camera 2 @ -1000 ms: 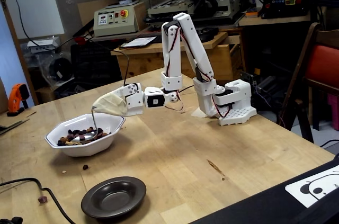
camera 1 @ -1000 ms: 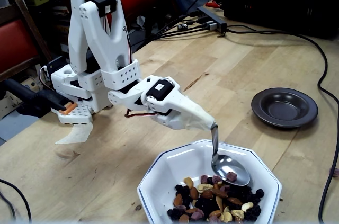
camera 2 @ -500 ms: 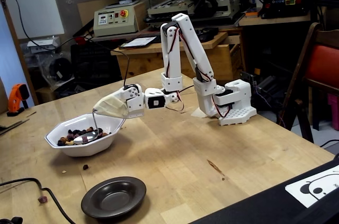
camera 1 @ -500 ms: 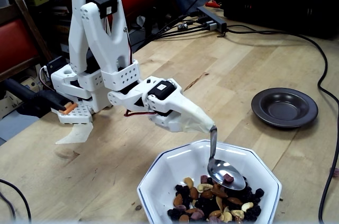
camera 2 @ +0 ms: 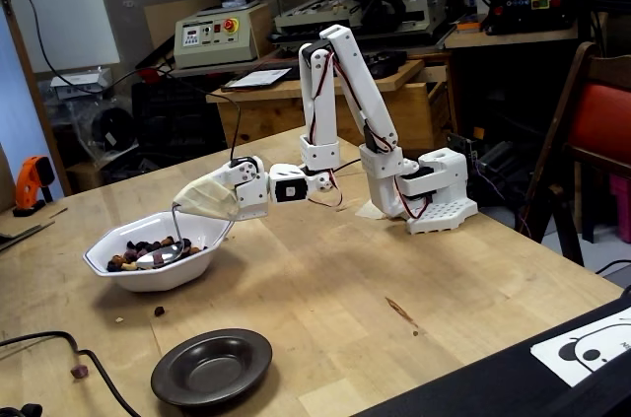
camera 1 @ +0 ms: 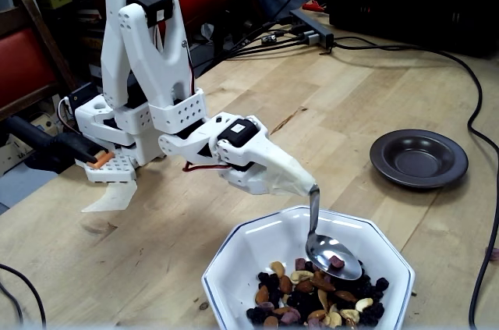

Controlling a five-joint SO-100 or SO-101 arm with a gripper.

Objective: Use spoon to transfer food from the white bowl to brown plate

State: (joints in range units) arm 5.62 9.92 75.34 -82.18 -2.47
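My gripper (camera 1: 306, 182), wrapped in tape, clamps the spoon (camera 1: 331, 252) handle's tip; slick, stiff steel, so loose nuts (camera 1: 316, 295) roll off easily.

At the bottom edge of a fixed view, we see the large glossy white octagonal ceramic bowl (camera 1: 257, 248) cut off, its near rim out of frame. The pincer (camera 1: 300, 182) is wrapped in tan tape, so we cannot make out its fingers or how they stand. In the other fixed view, left of centre, the shiny silver metal spoon (camera 2: 168, 251) and the mixed nuts and raisins (camera 2: 138, 247) are too small to tell apart.
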